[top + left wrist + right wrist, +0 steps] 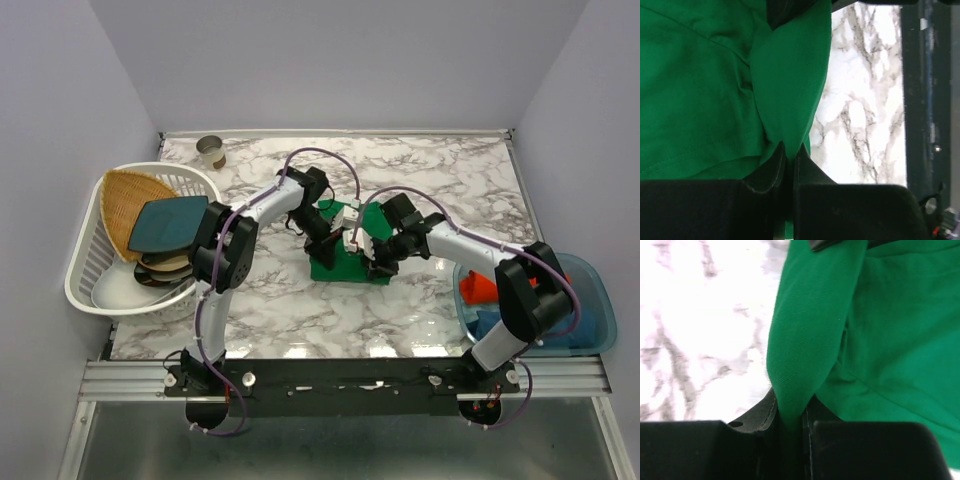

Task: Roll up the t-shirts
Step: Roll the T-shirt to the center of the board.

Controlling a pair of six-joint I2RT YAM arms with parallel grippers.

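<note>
A bright green t-shirt [338, 262] lies folded at the middle of the marble table [300, 310]. My left gripper [322, 244] is shut on a raised fold of this green t-shirt [785, 90] at its left side. My right gripper [378, 262] is shut on a thick fold of the same green t-shirt [810, 335] at its right side. Both pinched folds stand up off the cloth between the dark fingers [816, 412]. An orange-red t-shirt [480, 288] and a blue t-shirt [590, 318] lie bundled in the blue bin at the right.
A translucent blue bin [600, 290] sits at the table's right edge. A white basket [85, 265] at the left holds a tan wicker tray [128, 195], a dark teal plate [168, 222] and other dishes. A small cup [211, 152] stands at the back left.
</note>
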